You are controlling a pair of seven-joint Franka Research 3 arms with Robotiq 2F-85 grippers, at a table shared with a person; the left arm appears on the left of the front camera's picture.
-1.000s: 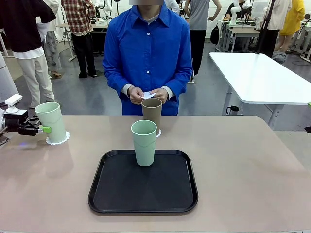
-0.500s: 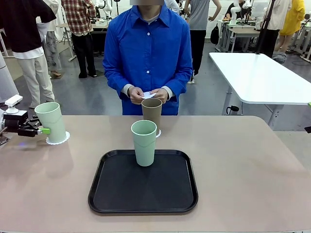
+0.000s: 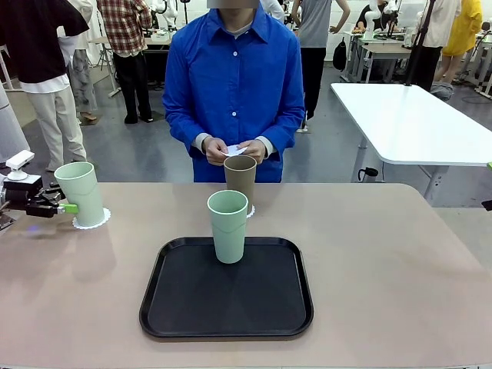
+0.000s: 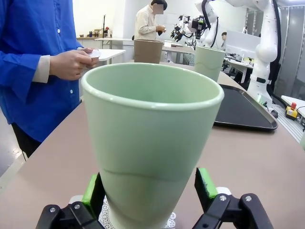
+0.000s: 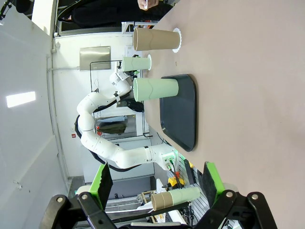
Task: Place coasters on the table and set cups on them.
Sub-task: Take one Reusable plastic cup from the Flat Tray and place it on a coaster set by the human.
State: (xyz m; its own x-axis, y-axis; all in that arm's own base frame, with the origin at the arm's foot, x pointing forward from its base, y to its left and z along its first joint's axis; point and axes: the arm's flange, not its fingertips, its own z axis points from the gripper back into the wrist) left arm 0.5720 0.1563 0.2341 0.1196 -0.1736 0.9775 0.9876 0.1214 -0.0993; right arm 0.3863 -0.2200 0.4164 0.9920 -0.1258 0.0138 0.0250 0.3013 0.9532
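Clearance is left by the parted left gripper [image 4: 148, 186] around the pale mint-green tapered tumbler [image 4: 152, 133], since it is seated on its lacy white paper doily [image 4: 170, 222]; the right gripper [image 5: 157, 183] is spread wide.

A pale green cup [image 4: 152, 138] stands upright on a lacy white coaster [image 4: 107, 217] on the tan worktop [image 4: 267, 162], between the parted green pads [image 4: 206, 183] of the left pincer [image 4: 148, 188]. Farther off stand a brown cup [image 4: 148, 51] and a second green cup [image 4: 208, 61] on a black tray [image 4: 240, 112]. A person's hands [image 4: 71, 64] hold something white.
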